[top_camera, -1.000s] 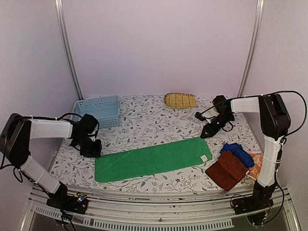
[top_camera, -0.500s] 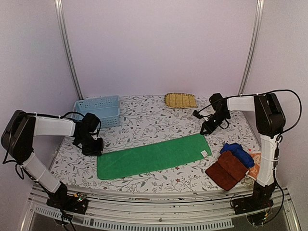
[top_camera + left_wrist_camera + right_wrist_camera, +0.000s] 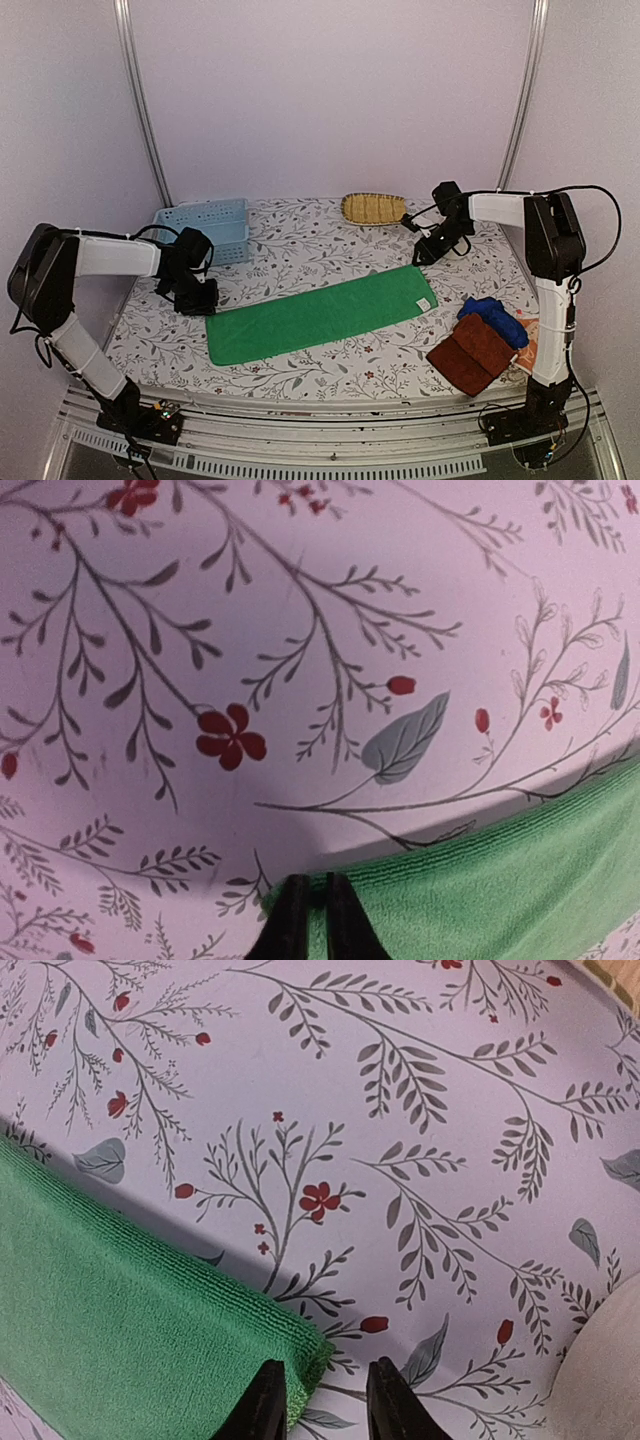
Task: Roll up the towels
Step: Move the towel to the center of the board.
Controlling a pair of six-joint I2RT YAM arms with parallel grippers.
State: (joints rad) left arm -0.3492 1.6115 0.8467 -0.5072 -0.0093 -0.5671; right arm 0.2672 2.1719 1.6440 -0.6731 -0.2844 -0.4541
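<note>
At green towel point(image 3: 320, 313) corners we'd pinch: soft, light. Left gripper point(image 3: 312, 890) jaws nearly together at hem; right gripper point(image 3: 327, 1375) apart, corner btwn.

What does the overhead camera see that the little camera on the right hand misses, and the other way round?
Only the overhead view: the pale blue basket, the left hand, and the pile of brown towel, blue towel and orange towel at the right edge. Only the right wrist view: the right hand close up, its fingers apart astride the green towel's corner, and the terry ribbing. Both: the green towel lying flat on the flowered tablecloth.
</note>
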